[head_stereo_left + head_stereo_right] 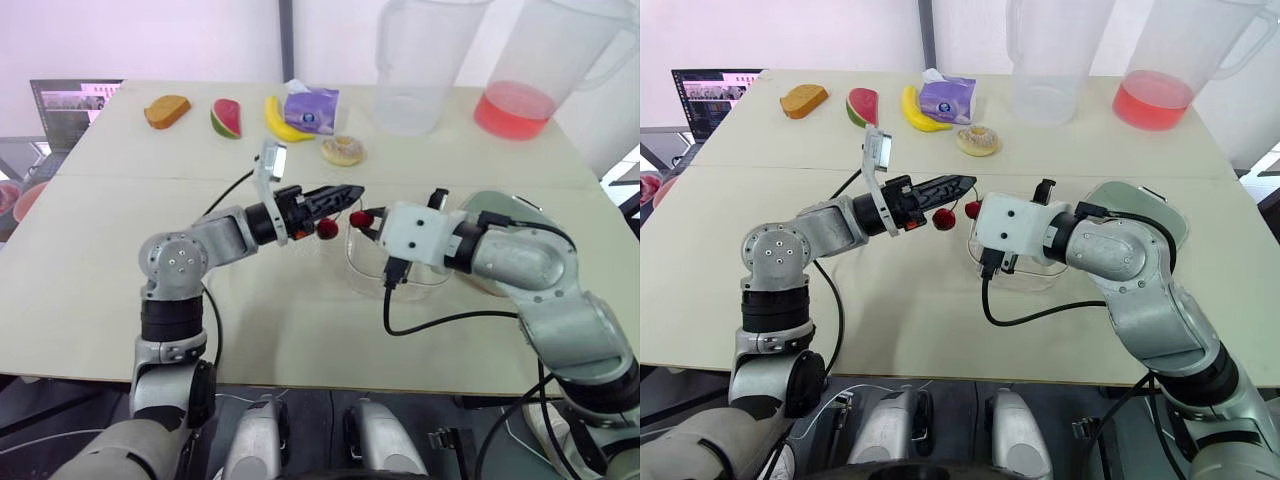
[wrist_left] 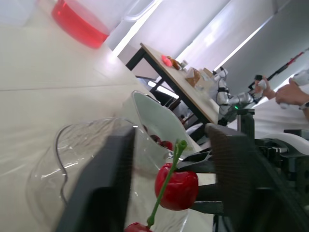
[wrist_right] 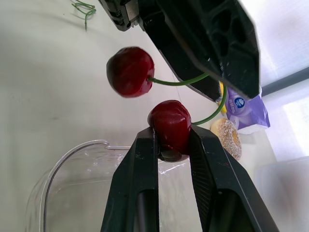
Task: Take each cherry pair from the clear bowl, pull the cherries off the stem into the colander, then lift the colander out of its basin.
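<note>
A pair of dark red cherries joined by a forked green stem [image 3: 176,82] is held in the air above the beige table [image 1: 300,340], at the left edge of the clear plastic bowl [image 2: 87,145]. 1 cherry [image 3: 169,126] is clamped by its sides between the 2 black fingers of the right gripper [image 3: 171,131], which are drawn in narrowly around it. The other cherry [image 3: 129,71] hangs free on its stem, touching nothing. The fork of the stem is found between the fingers of the left gripper [image 1: 348,192]; in the left wrist view these are seen standing apart, with the stem touching neither. The 2 grippers are pointed at each other, tips close together. A white colander [image 2: 157,113] with dark cherries in it is seen just beyond the bowl, to its right, partly hidden by the right forearm. A loose green stem [image 3: 85,8] is seen lying on the table near the left gripper. Along the far side are set an orange-brown bread slice [image 1: 166,110], a watermelon slice [image 1: 226,117], a yellow banana [image 1: 281,122], a purple tissue pack [image 1: 312,108] and a sugared doughnut [image 1: 343,151]. Further right, 2 clear plastic jugs are stood, 1 colourless [image 1: 415,70], 1 holding red liquid [image 1: 525,75]. An open laptop [image 1: 70,110] is placed at the far left corner.
</note>
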Robot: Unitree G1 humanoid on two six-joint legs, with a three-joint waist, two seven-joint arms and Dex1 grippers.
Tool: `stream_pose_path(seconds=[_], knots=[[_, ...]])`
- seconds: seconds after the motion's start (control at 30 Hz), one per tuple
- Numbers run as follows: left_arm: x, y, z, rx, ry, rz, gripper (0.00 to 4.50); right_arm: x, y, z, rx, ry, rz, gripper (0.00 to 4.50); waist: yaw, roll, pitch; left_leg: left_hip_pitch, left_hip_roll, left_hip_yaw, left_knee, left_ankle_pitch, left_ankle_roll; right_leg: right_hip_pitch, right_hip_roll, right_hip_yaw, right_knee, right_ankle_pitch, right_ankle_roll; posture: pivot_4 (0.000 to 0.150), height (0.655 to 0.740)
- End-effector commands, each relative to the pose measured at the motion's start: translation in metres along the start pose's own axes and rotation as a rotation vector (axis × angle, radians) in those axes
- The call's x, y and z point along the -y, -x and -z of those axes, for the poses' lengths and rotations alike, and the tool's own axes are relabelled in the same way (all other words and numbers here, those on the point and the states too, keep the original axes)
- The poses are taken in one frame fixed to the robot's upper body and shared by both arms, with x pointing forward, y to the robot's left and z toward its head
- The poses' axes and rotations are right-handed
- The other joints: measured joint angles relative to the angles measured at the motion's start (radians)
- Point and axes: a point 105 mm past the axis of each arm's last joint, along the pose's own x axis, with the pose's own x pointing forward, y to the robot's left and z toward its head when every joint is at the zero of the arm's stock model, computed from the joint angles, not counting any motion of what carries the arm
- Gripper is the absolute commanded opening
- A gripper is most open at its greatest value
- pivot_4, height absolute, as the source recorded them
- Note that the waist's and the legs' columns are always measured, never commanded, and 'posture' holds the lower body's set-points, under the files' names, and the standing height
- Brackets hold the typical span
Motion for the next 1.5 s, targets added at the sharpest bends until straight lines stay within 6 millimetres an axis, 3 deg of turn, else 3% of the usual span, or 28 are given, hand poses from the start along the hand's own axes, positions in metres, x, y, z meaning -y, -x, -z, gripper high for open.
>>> stream_pose_path(seconds=[0.03, 0.07, 0.5, 0.67, 0.77, 0.9, 1.1, 1.3, 1.5], knots=[[0.012, 0.0, -0.008, 0.027, -0.026, 0.036, 0.44, 0.006, 0.004, -0.01, 0.027, 0.039, 0.027, 0.46, 0.0, 0.0, 0.0, 0.0, 0.0, 0.0, 0.0, 0.0, 0.0, 0.0, 0.0, 0.0, 0.0, 0.0, 0.0, 0.15, 0.74], [0.012, -0.001, -0.008, 0.027, -0.025, 0.037, 0.04, 0.006, 0.004, -0.01, 0.027, 0.04, 0.026, 0.46, 0.0, 0.0, 0.0, 0.0, 0.0, 0.0, 0.0, 0.0, 0.0, 0.0, 0.0, 0.0, 0.0, 0.0, 0.0, 0.15, 0.74], [0.016, -0.002, -0.009, 0.025, -0.027, 0.039, 0.04, 0.005, 0.005, -0.012, 0.033, 0.008, 0.01, 0.46, 0.0, 0.0, 0.0, 0.0, 0.0, 0.0, 0.0, 0.0, 0.0, 0.0, 0.0, 0.0, 0.0, 0.0, 0.0, 0.15, 0.74], [0.015, -0.001, -0.01, 0.026, -0.035, 0.031, 0.0, 0.006, 0.006, -0.014, 0.041, -0.006, 0.018, 2.81, 0.0, 0.0, 0.0, 0.0, 0.0, 0.0, 0.0, 0.0, 0.0, 0.0, 0.0, 0.0, 0.0, 0.0, 0.0, 0.15, 0.74], [0.01, 0.001, -0.012, 0.024, -0.062, 0.0, 0.0, 0.008, 0.008, -0.014, 0.037, -0.015, 0.022, 4.45, 0.0, 0.0, 0.0, 0.0, 0.0, 0.0, 0.0, 0.0, 0.0, 0.0, 0.0, 0.0, 0.0, 0.0, 0.0, 0.15, 0.74], [0.006, 0.007, -0.02, -0.003, -0.162, -0.024, 0.0, 0.014, 0.015, -0.01, 0.024, -0.054, 0.022, 4.48, 0.0, 0.0, 0.0, 0.0, 0.0, 0.0, 0.0, 0.0, 0.0, 0.0, 0.0, 0.0, 0.0, 0.0, 0.0, 0.15, 0.74], [0.037, 0.027, -0.026, -0.177, -0.465, 0.166, 0.0, 0.014, 0.024, -0.015, 0.093, -0.514, -0.136, 4.48, -0.002, 0.0, 0.0, 0.001, 0.001, 0.0, -0.002, 0.0, -0.001, 0.0, 0.001, 0.0, -0.001, 0.0, 0.0, 0.15, 0.74], [0.056, 0.047, -0.031, -0.272, -0.58, 0.338, 0.0, 0.017, 0.03, -0.025, 0.14, -0.828, -0.354, 4.48, -0.001, 0.0, 0.0, 0.001, 0.0, 0.001, -0.003, -0.002, 0.004, 0.001, 0.0, 0.0, -0.002, 0.0, -0.001, 0.15, 0.74], [0.053, 0.047, -0.032, -0.278, -0.618, 0.366, 0.0, 0.019, 0.018, -0.034, 0.165, -0.898, -0.456, 4.48, -0.001, 0.0, 0.0, 0.001, 0.0, 0.001, -0.003, -0.004, 0.006, 0.001, 0.0, 0.0, -0.003, 0.0, -0.001, 0.15, 0.74]])
